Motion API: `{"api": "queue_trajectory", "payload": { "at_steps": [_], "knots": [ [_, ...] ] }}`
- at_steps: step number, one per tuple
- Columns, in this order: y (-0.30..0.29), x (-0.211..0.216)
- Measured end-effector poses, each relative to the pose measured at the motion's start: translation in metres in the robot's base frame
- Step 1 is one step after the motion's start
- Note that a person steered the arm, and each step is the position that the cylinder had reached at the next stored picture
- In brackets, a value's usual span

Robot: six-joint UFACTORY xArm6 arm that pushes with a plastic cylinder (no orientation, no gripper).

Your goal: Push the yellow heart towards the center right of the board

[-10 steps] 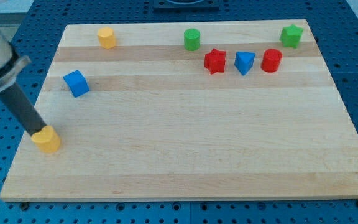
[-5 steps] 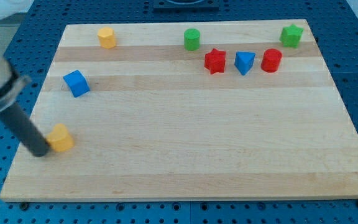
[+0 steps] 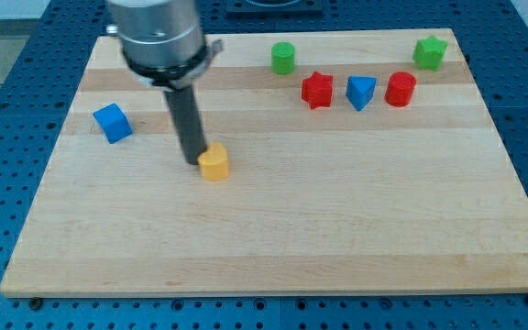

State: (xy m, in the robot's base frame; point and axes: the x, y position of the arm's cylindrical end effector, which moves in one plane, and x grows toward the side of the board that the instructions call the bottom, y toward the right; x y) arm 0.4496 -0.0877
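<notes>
Moved rightward, yellow heart (image 3: 214,163) touching my tip (image 3: 195,162), arm hiding second yellow block

no readable text, no labels, no numbers, no signs on anything

The scene is bright and evenly lit from above, with no hard glare on the pale wooden board (image 3: 337,220) and only small, soft shadows tucked close under the blocks, as beneath the yellow block (image 3: 214,163) and the blue cube (image 3: 112,123). The metal housing (image 3: 159,37) above the dark rod (image 3: 189,128) looks slightly soft and smeared, while the board's grain and the blue pegboard table (image 3: 7,119) around it stay crisp. Edges of the board run straight, with no visible bending toward the frame's corners.
</notes>
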Motion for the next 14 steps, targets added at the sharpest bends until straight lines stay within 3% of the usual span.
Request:
{"api": "queue_trajectory", "payload": {
  "at_steps": [1,6,8,9,11,14],
  "knots": [
    [0.044,0.000],
    [0.021,0.097],
    [0.057,0.024],
    [0.088,0.021],
    [0.056,0.037],
    [0.149,0.055]
  ]
}}
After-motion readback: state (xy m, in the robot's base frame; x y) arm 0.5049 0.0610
